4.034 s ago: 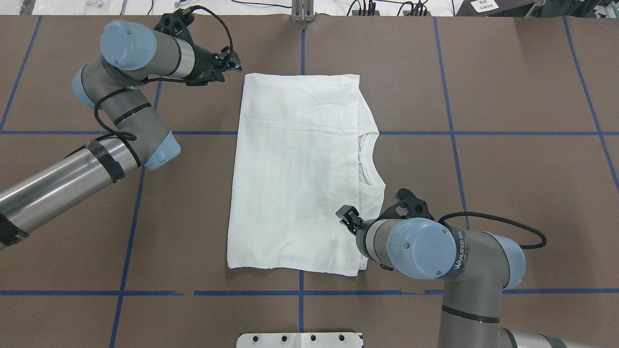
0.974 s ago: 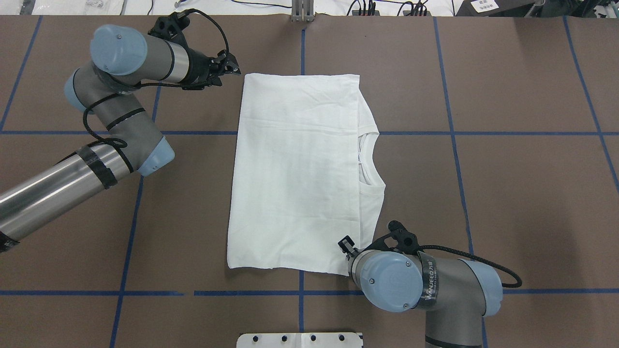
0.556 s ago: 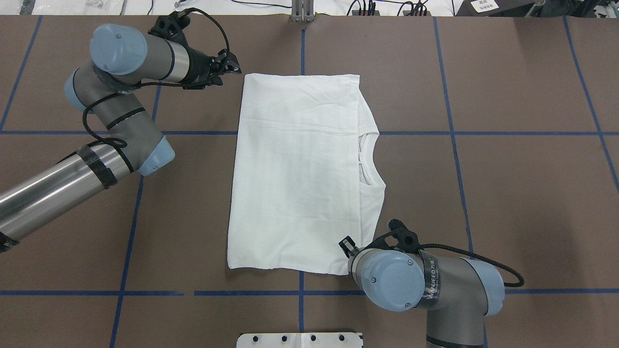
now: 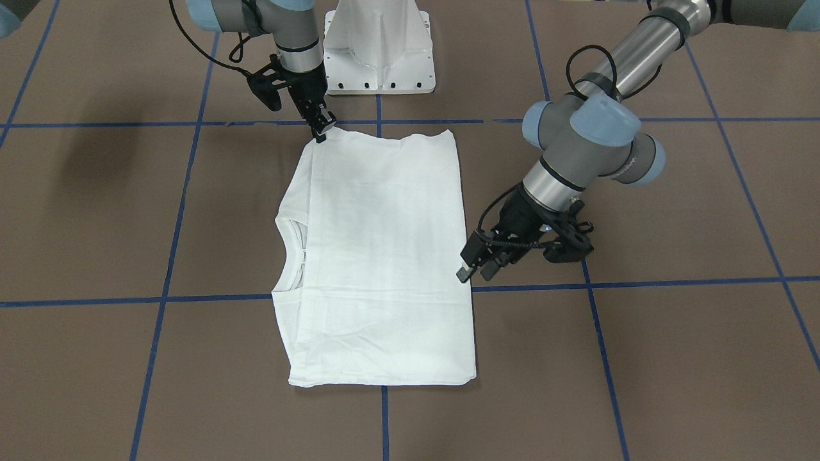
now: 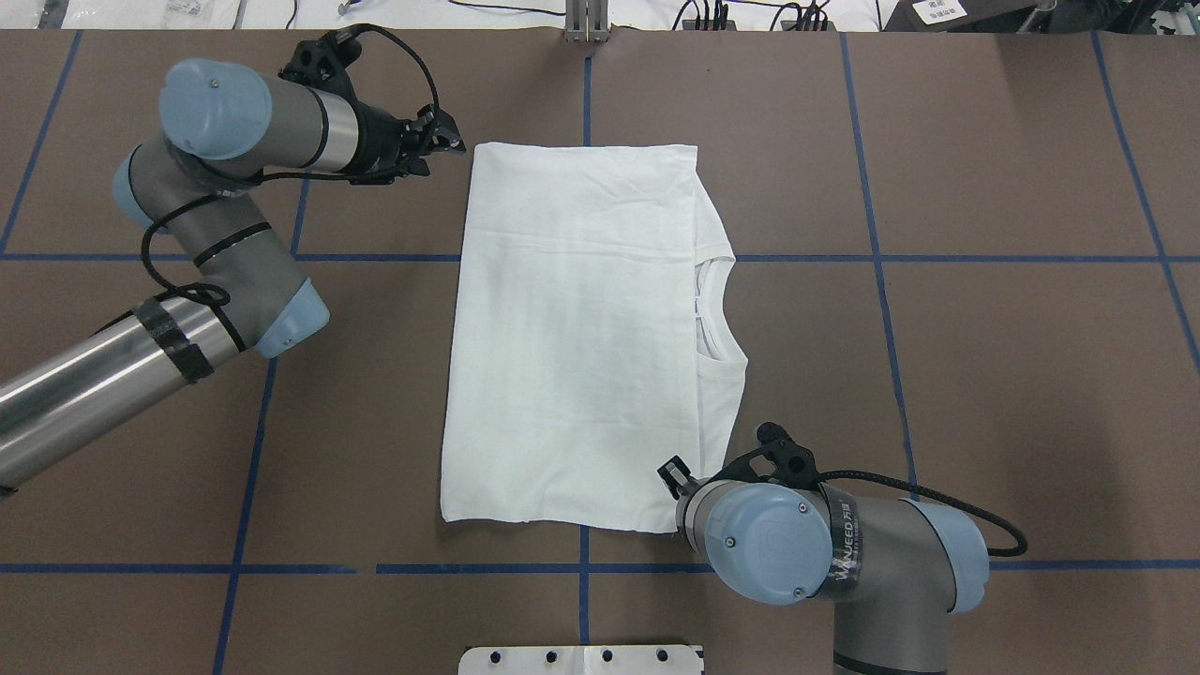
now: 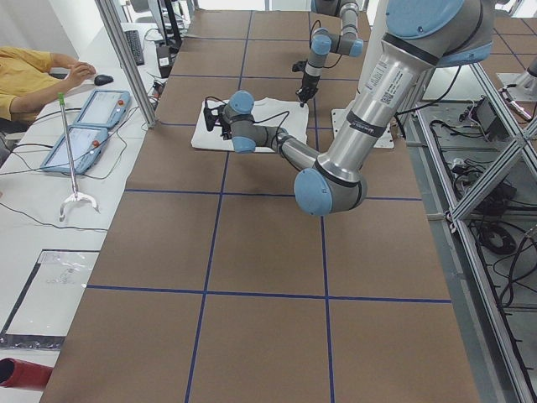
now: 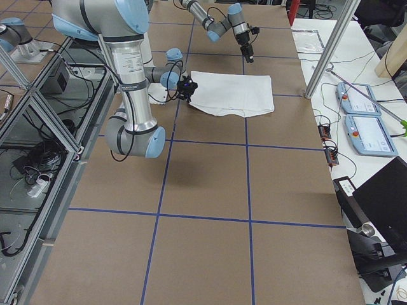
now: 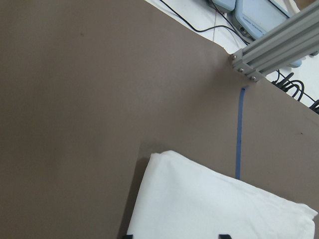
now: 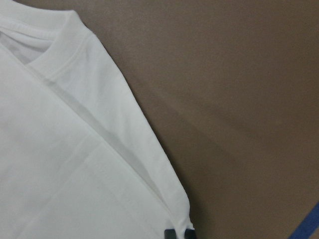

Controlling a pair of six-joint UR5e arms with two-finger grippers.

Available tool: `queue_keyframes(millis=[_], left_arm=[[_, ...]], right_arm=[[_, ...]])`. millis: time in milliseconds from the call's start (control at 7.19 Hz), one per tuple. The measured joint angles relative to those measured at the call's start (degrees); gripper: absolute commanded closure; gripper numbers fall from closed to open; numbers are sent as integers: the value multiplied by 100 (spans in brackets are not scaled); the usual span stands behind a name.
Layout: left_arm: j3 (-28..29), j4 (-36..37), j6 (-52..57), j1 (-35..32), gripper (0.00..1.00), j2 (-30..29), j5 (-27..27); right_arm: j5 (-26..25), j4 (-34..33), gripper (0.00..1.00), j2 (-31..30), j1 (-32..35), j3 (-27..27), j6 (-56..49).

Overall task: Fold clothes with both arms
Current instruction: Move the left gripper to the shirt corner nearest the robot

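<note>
Reading the overhead view as a clock, the T-shirt [image 5: 572,337] is lying flat in the middle of the table [image 5: 984,375]. It is already doubled into a long panel, with its collar [image 5: 710,309] peeking out toward 3 o'clock. The right gripper [image 4: 320,130] is sitting down at the shirt's 5 o'clock corner with its fingers pressed together. In the wrist view the cloth tip is curling right at them, so it appears to be nipping that corner, though the fabric is not lifting yet. The left gripper [image 4: 475,264] is moving along the 9 o'clock edge toward the 7 o'clock corner, tilted low, its fingers spread and gripping nothing. Each arm is taking the corner on its own side, probably so the next fold can be carried over without the arms crossing. The left one is looking like the hold-up here.
</note>
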Motion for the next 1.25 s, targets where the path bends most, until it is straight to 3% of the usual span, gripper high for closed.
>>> queue_keyframes(millis=[278, 417, 835, 1252], left_arm=[[-1626, 396, -549, 1105, 35, 1142, 679], [-2092, 506, -783, 1679, 35, 1661, 1130], [-2321, 786, -1345, 2835, 40, 2216, 1905], [-2320, 971, -1451, 3030, 42, 2055, 1960]], right_arm=[[34, -2, 100, -122, 3, 139, -18], [60, -2, 100, -139, 10, 170, -36], [243, -2, 100, -212, 39, 275, -70], [264, -2, 100, -238, 71, 297, -69]])
